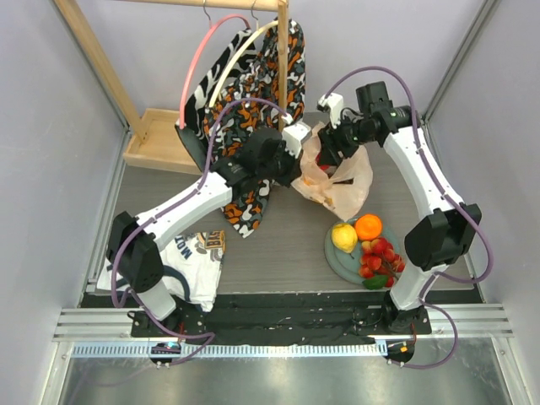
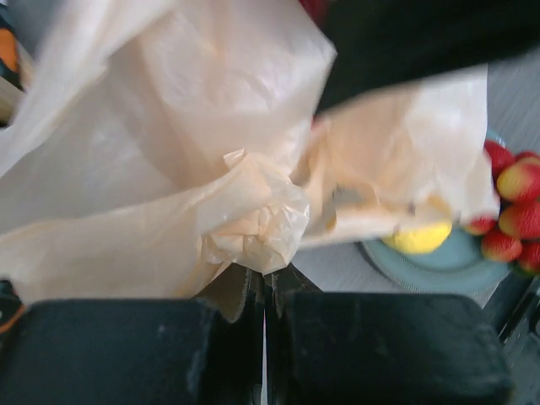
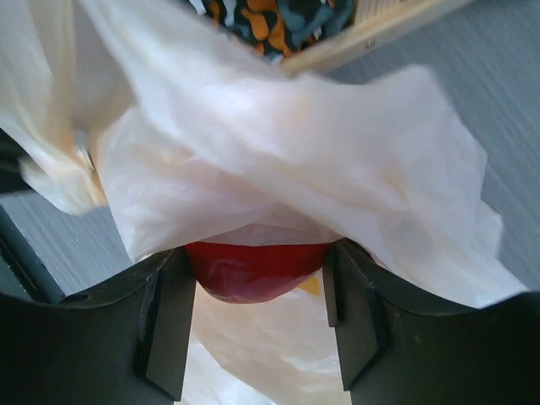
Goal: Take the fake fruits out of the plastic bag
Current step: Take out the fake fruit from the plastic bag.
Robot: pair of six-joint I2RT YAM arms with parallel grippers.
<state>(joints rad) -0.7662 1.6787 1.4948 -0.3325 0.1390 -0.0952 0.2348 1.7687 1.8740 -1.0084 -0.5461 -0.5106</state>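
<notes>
Starting at the desk's (image 1: 287,245) near right, you have the grey-green plate (image 1: 330,247) carrying the yellow-red apple (image 1: 343,237), the orange (image 1: 368,227) and the red berry cluster (image 1: 380,258) — all outside the bag. Just beyond the plate, the plastic bag (image 1: 342,190) is held up crumpled above the desk. Your left claw (image 2: 263,287) is pinched together on a fold of its film. Your right claw (image 3: 258,291) is at the bag's top, clamped around the red apple (image 3: 253,274), which is half-draped in film. Farthest back hangs the patterned cloth (image 1: 253,84).
</notes>
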